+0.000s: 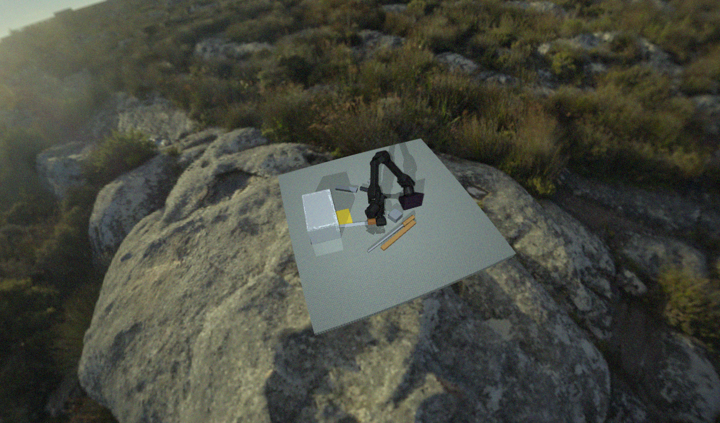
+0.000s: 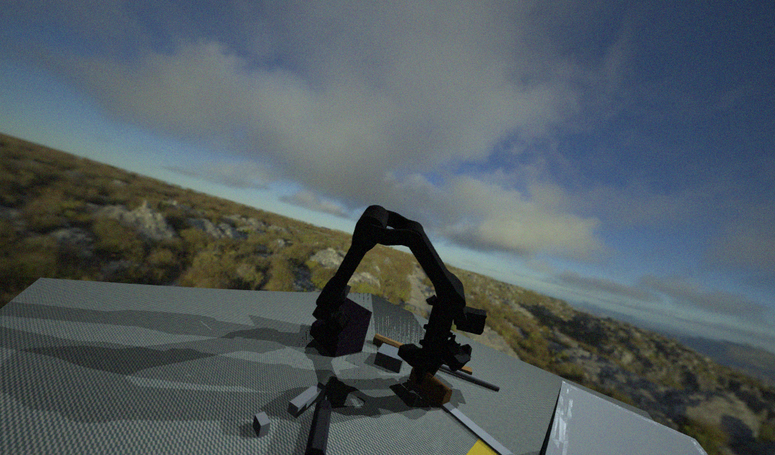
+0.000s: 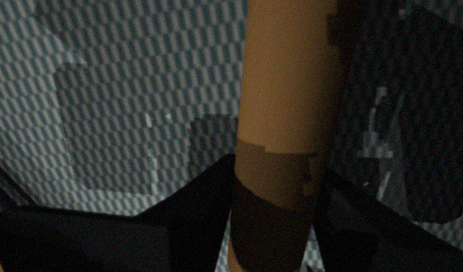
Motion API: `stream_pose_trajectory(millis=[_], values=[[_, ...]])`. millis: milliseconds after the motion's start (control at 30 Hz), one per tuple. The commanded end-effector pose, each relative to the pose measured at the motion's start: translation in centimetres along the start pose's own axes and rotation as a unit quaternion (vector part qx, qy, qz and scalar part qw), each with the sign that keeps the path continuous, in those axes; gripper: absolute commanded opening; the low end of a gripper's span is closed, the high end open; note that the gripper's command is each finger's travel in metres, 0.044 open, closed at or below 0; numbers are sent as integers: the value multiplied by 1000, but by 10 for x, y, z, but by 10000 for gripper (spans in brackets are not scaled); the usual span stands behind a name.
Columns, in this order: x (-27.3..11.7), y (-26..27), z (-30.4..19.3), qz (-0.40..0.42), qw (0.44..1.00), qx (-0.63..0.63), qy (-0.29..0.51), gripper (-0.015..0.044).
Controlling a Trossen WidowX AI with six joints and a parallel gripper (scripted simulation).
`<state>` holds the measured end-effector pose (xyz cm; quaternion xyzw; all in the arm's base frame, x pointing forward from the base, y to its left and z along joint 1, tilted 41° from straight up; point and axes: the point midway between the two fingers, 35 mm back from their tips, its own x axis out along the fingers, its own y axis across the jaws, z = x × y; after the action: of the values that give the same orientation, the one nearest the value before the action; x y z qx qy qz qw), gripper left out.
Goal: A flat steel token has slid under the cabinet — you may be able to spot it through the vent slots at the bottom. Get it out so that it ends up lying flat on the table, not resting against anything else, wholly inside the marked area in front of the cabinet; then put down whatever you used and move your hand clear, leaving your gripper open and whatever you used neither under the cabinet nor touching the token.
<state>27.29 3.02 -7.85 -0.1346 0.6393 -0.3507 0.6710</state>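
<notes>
My gripper (image 1: 376,221) (image 2: 426,371) (image 3: 271,168) is low over the table, shut on the orange handle (image 1: 372,221) (image 2: 435,390) (image 3: 288,75) of a flat-bladed tool. Its thin grey blade (image 1: 356,224) (image 2: 473,428) runs toward the front of the white cabinet (image 1: 320,210) (image 2: 610,424), along the side of the yellow marked area (image 1: 344,215) (image 2: 480,448). I cannot tell whether the blade's tip is under the cabinet. The steel token is not visible in any view.
A grey rod (image 1: 382,241) (image 2: 478,382) with an orange handle and an orange stick (image 1: 399,235) lie beside the gripper. A grey block (image 1: 395,215) (image 2: 388,358) stands near the dark arm base (image 1: 411,200) (image 2: 354,328). A black-handled piece (image 2: 320,424) and small grey blocks lie on the other side.
</notes>
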Motion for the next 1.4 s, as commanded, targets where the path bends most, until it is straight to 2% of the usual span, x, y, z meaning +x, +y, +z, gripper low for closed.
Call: stream_pose_trajectory(millis=[0,1367], values=[[0,1,9,2,1000,0,1,0],[-1,1,61,1,1000,1,0,0]])
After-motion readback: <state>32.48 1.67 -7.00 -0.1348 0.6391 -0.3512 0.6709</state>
